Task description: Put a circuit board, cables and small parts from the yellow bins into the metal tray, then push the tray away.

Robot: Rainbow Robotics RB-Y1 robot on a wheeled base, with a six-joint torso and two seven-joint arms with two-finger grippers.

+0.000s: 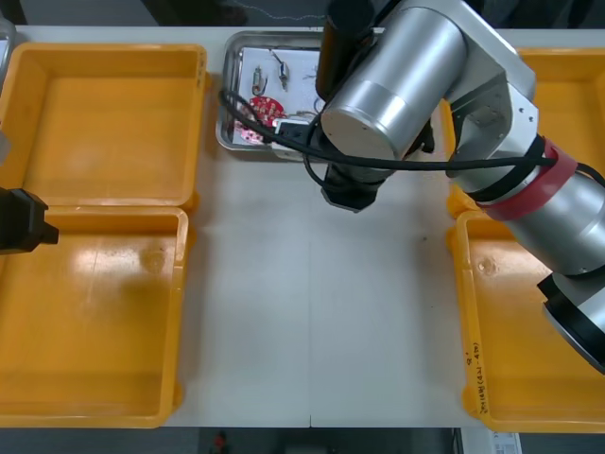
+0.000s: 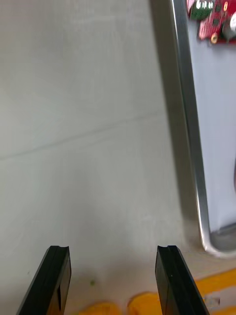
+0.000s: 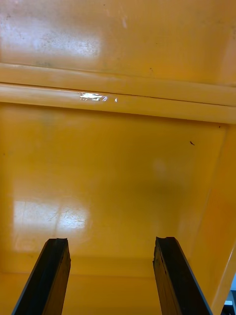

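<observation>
Fingers spread wide on my right hand [image 2: 113,251], nothing between them, hovering low over the bare surface [image 2: 83,123]. Just beside that hand, off one finger's outer side, runs the rim of the metal tray [image 2: 191,128]. Inside it, ahead of me, lie the red circuit board [image 2: 214,19] and small metal parts [image 1: 260,78]. My left hand [image 3: 110,243] hangs open and empty over a yellow bin [image 3: 118,162], well apart from the tray.

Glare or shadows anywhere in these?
Left wrist view: bright glare streak on the yellow bin rim ahead of the open left gripper. Right wrist view: metal tray rim shadows the table beyond the open right gripper. Front view: table evenly lit.
</observation>
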